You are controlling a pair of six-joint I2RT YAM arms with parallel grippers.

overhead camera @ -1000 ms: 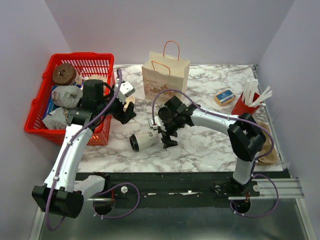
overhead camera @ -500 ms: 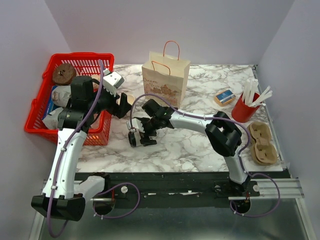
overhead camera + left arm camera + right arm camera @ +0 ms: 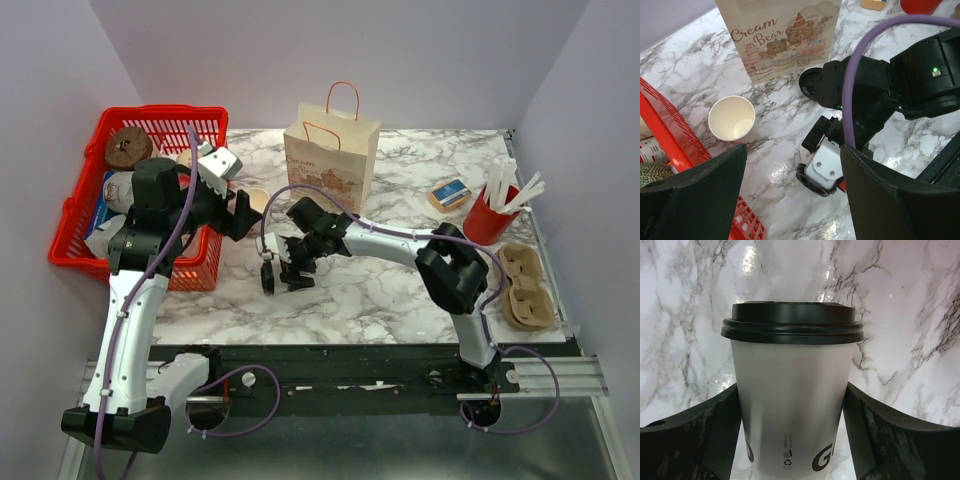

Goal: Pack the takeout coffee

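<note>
The takeout coffee, a whitish paper cup with a black lid, lies on its side on the marble table. Only its lid shows in the top view, and a dark rim in the left wrist view. My right gripper is shut on the cup, one finger against each side, low over the table. My left gripper is open and empty, hovering beside the red basket. The paper bag stands upright behind them and also shows in the left wrist view.
An open tan paper cup stands between the bag and the red basket, which holds wrapped food. A loose black lid lies by the bag. At right are a red cup of sticks, a small packet and a cup carrier.
My right gripper has swung left onto the lying coffee cup and closed around it. My left arm has risen a little beside the basket.
</note>
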